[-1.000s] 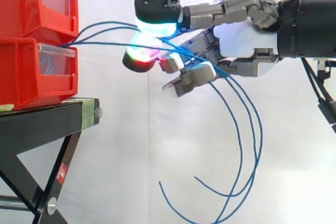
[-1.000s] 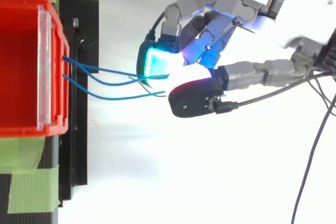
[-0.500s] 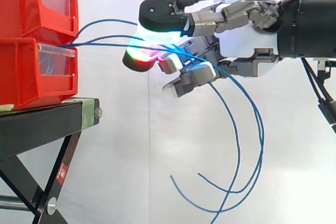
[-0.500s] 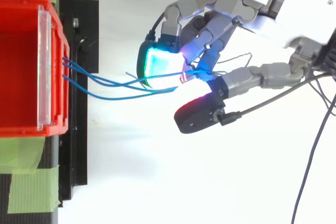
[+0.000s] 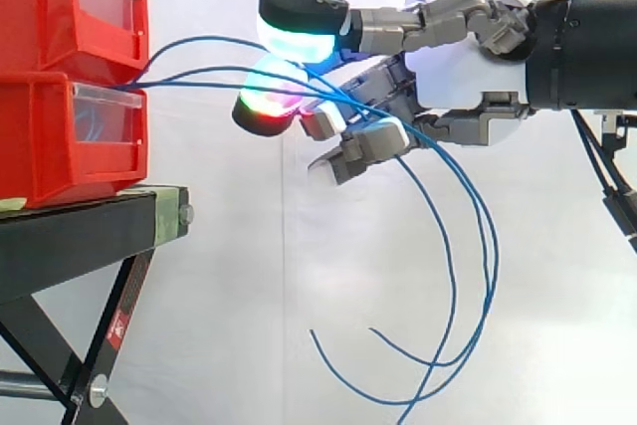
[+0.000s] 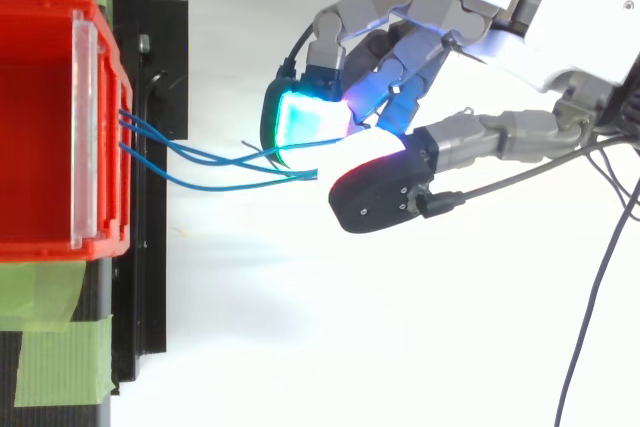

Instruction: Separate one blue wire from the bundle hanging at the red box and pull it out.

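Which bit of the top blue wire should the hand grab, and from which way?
Its raised arc between the red bins and the hand. There the top blue wire bows up clear of the other two wires, so coming from above would likely catch it alone.

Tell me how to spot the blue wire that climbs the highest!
Look at the red bins stacked on the black stand at the left of the side view. The wire bundle leaves their front edge and runs right toward the hand. The highest wire bows up in an arch, while the other blue wires stay nearly flat below it.
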Tool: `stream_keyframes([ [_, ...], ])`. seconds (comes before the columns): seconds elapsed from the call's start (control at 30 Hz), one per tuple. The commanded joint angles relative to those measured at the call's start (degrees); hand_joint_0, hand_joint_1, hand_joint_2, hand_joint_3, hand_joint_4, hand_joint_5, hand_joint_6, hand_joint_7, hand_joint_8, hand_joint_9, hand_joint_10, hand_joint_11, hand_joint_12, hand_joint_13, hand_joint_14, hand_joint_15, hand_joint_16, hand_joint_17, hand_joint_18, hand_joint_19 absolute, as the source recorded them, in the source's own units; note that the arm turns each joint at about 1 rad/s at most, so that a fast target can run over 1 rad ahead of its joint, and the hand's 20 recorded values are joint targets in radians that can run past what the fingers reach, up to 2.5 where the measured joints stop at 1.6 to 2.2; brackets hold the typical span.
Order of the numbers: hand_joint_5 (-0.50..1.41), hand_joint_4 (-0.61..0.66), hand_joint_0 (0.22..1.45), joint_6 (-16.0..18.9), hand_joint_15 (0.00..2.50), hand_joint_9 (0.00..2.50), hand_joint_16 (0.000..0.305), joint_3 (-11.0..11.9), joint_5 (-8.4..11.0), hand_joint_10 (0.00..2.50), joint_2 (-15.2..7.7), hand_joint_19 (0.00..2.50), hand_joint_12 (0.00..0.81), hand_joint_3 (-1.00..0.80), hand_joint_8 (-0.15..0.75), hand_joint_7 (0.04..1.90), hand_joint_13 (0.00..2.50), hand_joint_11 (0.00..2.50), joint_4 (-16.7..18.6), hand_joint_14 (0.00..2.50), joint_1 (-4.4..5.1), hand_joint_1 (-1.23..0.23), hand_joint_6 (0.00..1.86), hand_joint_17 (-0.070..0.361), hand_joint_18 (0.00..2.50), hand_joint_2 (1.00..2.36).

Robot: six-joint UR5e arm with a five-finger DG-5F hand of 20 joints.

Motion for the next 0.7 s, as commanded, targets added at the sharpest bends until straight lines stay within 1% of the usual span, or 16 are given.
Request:
stream_keyframes([
  [0.0,-0.22,0.18,0.62,0.0,1.43,1.09,0.051,0.0,0.01,0.02,0.0,0.56,0.302,-0.46,0.318,1.02,1.47,1.27,0.1,0.02,0.0,-0.68,0.86,0.115,0.65,1.0],
  [0.07,-0.22,0.18,0.64,0.0,1.42,1.1,0.051,0.0,0.01,0.02,0.0,0.55,0.29,-0.44,0.319,1.02,1.47,1.29,0.1,0.02,0.0,-0.7,0.86,0.115,0.65,1.01],
  [0.17,-0.22,0.17,0.64,0.1,1.42,1.1,0.051,0.0,0.01,0.02,0.0,0.55,0.302,-0.44,0.319,1.02,1.47,1.29,0.1,0.02,0.0,-0.73,0.86,0.114,0.66,1.01],
  [0.3,-0.22,0.17,0.66,0.0,1.43,1.09,0.051,0.0,0.01,0.02,0.0,0.54,0.297,-0.42,0.319,1.02,1.47,1.29,-0.1,0.02,0.0,-0.78,0.86,0.114,0.66,1.01],
  [0.5,-0.22,0.16,0.66,0.0,1.42,1.09,0.051,0.0,0.01,0.02,0.0,0.54,0.299,-0.39,0.321,1.03,1.46,1.3,0.1,0.02,0.0,-0.8,0.86,0.114,0.66,1.01],
  [0.67,-0.22,0.14,0.66,0.1,1.42,1.09,0.05,0.0,0.01,0.02,0.0,0.54,0.301,-0.31,0.318,1.02,1.46,1.29,0.1,0.02,0.0,-0.8,0.86,0.114,0.66,1.02],
])
